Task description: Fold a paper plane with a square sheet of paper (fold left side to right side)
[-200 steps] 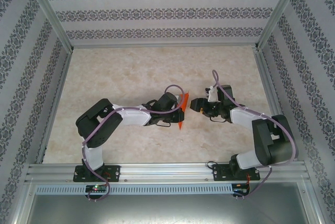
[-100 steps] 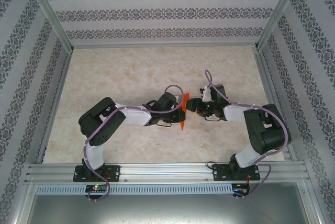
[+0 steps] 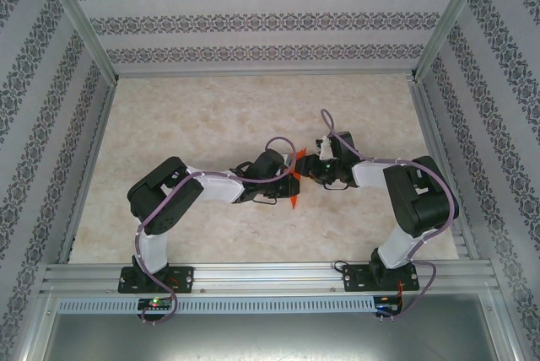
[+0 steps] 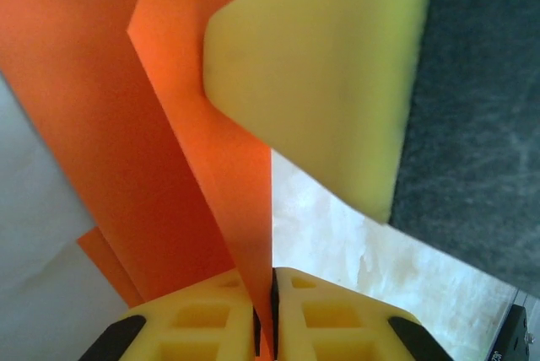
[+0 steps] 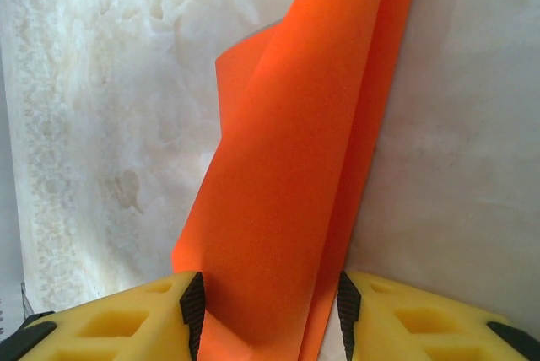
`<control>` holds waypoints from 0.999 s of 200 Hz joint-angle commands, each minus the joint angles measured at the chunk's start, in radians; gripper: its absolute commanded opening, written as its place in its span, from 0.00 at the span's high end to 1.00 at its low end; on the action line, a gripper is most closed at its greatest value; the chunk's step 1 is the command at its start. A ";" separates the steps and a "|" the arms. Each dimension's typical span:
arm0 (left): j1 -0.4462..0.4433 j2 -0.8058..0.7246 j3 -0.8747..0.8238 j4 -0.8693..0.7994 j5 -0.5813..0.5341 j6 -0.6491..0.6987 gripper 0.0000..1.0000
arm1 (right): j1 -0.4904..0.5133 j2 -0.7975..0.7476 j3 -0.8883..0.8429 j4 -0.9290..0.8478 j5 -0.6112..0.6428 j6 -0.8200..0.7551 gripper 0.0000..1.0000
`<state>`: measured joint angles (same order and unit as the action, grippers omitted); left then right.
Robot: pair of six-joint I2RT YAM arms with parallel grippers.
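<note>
Top view: narrow folded sheet of bright orange-red paper is standing edge-up over the marbled beige tabletop, between left gripper and right gripper.
Left wrist: left gripper is pinching the sheet, jaws almost closed.
Right wrist: right gripper is straddling the sheet, jaws part-open.

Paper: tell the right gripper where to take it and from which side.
Take the paper on its stacked folded layers, at the end opposite the left gripper's pinch, coming in from the right with one finger on each flat face. It is held up on edge, so both faces are free, and the right gripper straddles it, open.
</note>
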<state>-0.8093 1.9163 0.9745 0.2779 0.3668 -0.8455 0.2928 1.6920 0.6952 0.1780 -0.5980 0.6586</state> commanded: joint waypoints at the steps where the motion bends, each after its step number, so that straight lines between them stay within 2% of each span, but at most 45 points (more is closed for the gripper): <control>1: 0.016 0.007 -0.014 0.044 0.019 -0.011 0.82 | 0.007 0.035 0.025 -0.064 0.038 -0.017 0.53; 55: 0.026 -0.047 -0.042 0.053 0.020 -0.004 0.68 | 0.009 0.070 0.036 -0.092 0.052 -0.020 0.54; 111: 0.085 -0.183 -0.144 0.081 0.028 -0.027 0.42 | 0.009 0.074 0.039 -0.093 0.047 -0.020 0.54; 155: 0.173 -0.171 -0.173 0.169 0.120 -0.119 0.42 | 0.009 0.072 0.037 -0.094 0.045 -0.021 0.54; 200: 0.181 -0.075 -0.085 0.192 0.175 -0.127 0.51 | 0.010 0.069 0.036 -0.096 0.043 -0.020 0.54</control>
<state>-0.6327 1.7935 0.8379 0.4046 0.4858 -0.9459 0.2928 1.7153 0.7380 0.1085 -0.5999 0.6567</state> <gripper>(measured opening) 0.510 0.460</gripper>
